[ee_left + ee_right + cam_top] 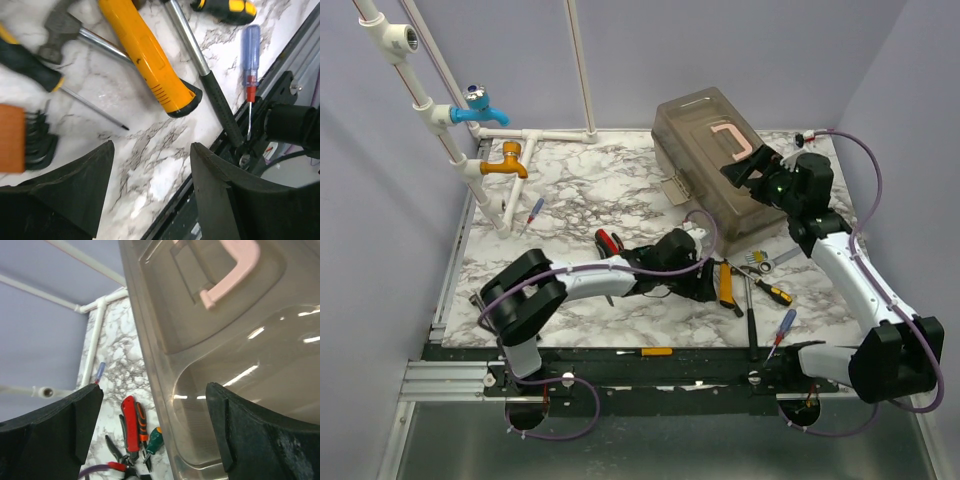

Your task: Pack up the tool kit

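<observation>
Though strewn with tools (725, 288), a marble-veined tabletop (580, 190) between lilac walls (650, 50).

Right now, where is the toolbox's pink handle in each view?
Top external: pink handle on the toolbox lid, upper right of centre.
Left wrist: not in it.
Right wrist: pink handle in the top right corner, on the toolbox lid.
Shared landmark: the marble tabletop, seen in all three.
</observation>
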Controlling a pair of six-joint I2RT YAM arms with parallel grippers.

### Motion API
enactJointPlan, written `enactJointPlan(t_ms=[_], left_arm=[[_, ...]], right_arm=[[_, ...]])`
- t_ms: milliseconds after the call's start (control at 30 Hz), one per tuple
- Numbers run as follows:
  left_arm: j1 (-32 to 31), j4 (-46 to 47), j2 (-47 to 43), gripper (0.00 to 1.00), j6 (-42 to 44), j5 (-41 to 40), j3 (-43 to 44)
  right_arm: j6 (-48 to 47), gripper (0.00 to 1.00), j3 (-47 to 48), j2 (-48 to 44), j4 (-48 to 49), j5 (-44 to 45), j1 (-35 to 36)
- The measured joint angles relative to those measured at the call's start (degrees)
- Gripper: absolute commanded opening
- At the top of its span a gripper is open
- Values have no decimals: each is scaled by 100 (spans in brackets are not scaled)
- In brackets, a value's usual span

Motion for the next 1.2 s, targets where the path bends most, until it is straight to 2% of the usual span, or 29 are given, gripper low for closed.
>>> enactJointPlan(t_ms=[100,300,500,700,867,1000,1200], left_arm=[[195,-205,-525,68,59,-17,-149],[774,-374,-1390,71,190,-24,-310],[1766,-321,-1534,87,269,133,-372],[2524,170,-1228,88,114,328,-286],[2973,629,-614,88,-203,778,50],[3123,673,-341,89,-236,911,435],[3128,748,-227,91,-173,1060,883]], right_arm=[[-223,98,426,146,-651,391,-2],[-852,99,1576,855,-1773,1915,-149],[-1141,99,2166,1506,-1908,2072,-542],[-1453,97,2203,1917,-1797,1725,-748],[-1506,95,1808,1810,-1333,704,-835],[-1204,94,1554,1878,-938,-22,-745],[-999,94,1547,2006,-732,-199,-374]])
